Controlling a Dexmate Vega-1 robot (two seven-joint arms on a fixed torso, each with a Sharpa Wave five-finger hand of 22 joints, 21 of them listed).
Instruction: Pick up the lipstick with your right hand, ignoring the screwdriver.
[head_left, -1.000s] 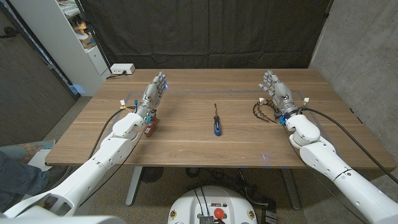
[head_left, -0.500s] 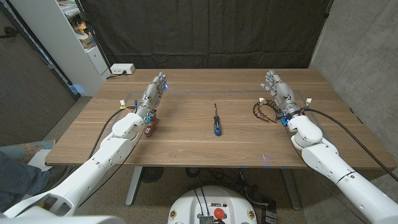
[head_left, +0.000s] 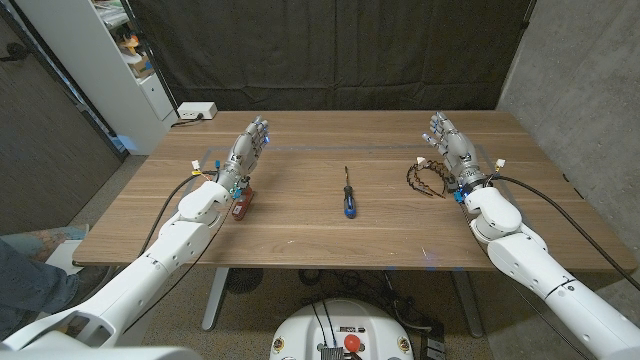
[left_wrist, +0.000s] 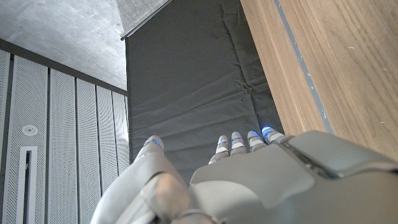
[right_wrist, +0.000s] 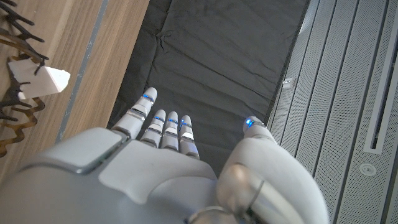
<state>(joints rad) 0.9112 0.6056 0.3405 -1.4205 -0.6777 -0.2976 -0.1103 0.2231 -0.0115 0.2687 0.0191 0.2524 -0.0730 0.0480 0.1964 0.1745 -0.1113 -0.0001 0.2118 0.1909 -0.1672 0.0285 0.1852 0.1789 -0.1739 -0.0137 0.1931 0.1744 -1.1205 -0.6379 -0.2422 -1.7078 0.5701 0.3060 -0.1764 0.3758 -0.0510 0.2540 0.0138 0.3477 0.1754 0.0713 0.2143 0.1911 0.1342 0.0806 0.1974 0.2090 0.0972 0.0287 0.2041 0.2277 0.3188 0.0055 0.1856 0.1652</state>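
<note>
A small dark red object, apparently the lipstick (head_left: 240, 207), lies on the table's left side, beside my left forearm. The screwdriver (head_left: 347, 196), blue-handled with a thin shaft pointing away, lies at the table's middle. My right hand (head_left: 450, 148) is on the right side, fingers extended and apart, holding nothing, far from the lipstick. My left hand (head_left: 248, 150) stands just beyond the lipstick, fingers extended, holding nothing. The wrist views show the palm sides of my left hand (left_wrist: 249, 180) and right hand (right_wrist: 168, 168) with straight fingers.
A brown wavy hair band (head_left: 424, 178) lies just left of my right hand; it also appears as the brown band (right_wrist: 13, 62) with a white tag (right_wrist: 43, 81). A white box (head_left: 195, 111) sits at the back left corner. A shelf (head_left: 130, 50) stands beyond.
My right hand has drifted slightly to the right. The left hand, the lipstick and the screwdriver have not moved.
</note>
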